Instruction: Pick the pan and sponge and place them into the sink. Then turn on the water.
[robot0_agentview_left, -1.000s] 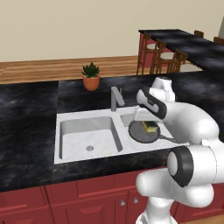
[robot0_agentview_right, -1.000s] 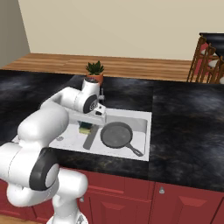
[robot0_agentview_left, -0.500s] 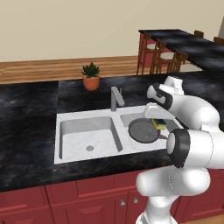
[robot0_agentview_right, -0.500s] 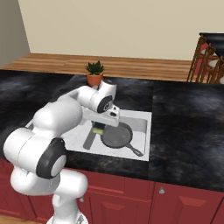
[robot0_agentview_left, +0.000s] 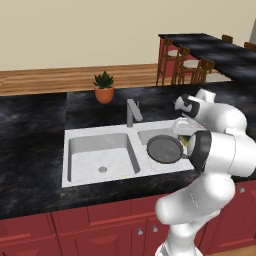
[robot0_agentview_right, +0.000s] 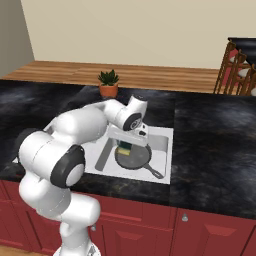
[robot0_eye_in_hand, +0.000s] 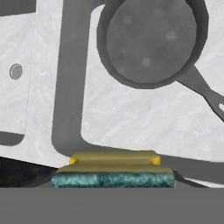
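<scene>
The pan (robot0_agentview_left: 164, 148) already lies flat in the right basin of the sink (robot0_agentview_left: 90, 137), so that part of the task looks done. The sponge (robot0_eye_in_hand: 113, 174) is clamped between the fingers of the gripper (robot0_agentview_right: 125, 146), carried above that same basin just beside the pan and not yet set down, as far as the hand view shows. Left to do, by my judgement: let the sponge go into the sink, then reach for the faucet (robot0_agentview_left: 132, 112) at the middle and turn on the water.
</scene>
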